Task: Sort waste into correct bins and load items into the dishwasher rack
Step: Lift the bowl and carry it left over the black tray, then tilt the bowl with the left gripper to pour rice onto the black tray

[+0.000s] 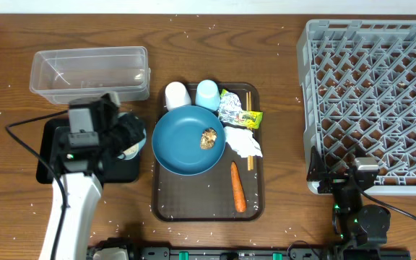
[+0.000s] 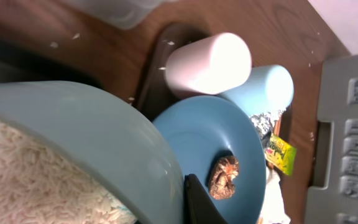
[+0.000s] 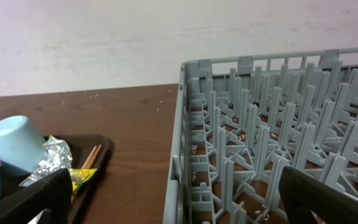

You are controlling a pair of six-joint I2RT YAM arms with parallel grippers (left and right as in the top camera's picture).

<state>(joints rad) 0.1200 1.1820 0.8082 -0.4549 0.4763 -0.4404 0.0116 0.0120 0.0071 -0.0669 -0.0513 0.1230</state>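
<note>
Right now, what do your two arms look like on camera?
The left arm has a white tubular link, a black boxy wrist and a looping black cable. The right arm is compact, black, with small green lights and a trailing black cable. Its end effector has flat black fingers.

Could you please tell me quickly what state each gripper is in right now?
Left gripper: closed, holding the small bowl of rice.
Right gripper: open, empty.

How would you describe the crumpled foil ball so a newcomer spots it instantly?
Find the brown serving tray left of the big grey lattice rack. At its far right corner, right of the light-blue cup, sits the crumpled foil ball. It alone is shiny, crinkled silver.
</note>
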